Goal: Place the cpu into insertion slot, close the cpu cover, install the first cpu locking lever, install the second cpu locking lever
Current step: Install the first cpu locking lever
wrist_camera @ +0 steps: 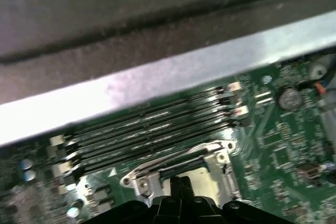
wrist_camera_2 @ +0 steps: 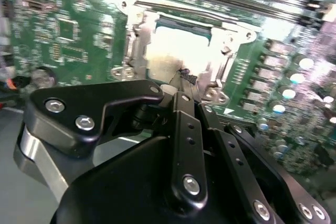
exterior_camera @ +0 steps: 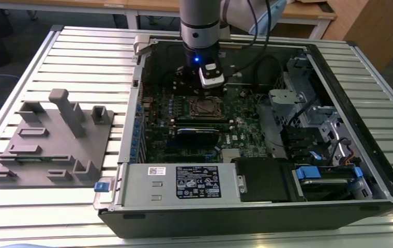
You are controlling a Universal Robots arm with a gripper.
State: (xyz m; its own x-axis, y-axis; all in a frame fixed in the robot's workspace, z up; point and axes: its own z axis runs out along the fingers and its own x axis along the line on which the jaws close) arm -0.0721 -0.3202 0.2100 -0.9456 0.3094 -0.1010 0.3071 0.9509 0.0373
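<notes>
Inside the open computer case, the insertion slot (exterior_camera: 203, 107) sits on the green board. In both wrist views the cpu (wrist_camera_2: 173, 51) lies flat in the slot, its pale metal top (wrist_camera: 195, 178) showing. The cpu cover (wrist_camera_2: 137, 35) is a silvery frame lying down around the chip. My gripper (exterior_camera: 211, 78) hangs just above the slot's far edge in the exterior view. Its black fingertips (wrist_camera_2: 184, 75) are pressed together over the edge of the cpu, with nothing seen between them. A thin metal rod (wrist_camera_2: 210, 17) runs along one side of the slot.
Long black memory slots (wrist_camera: 152, 129) run beside the socket, and the case wall (wrist_camera: 157, 77) rises just past them. A grey power supply box (exterior_camera: 179, 183) fills the case's near side. A grey fixture (exterior_camera: 51, 142) stands on the slatted table (exterior_camera: 86, 62) at the exterior view's left.
</notes>
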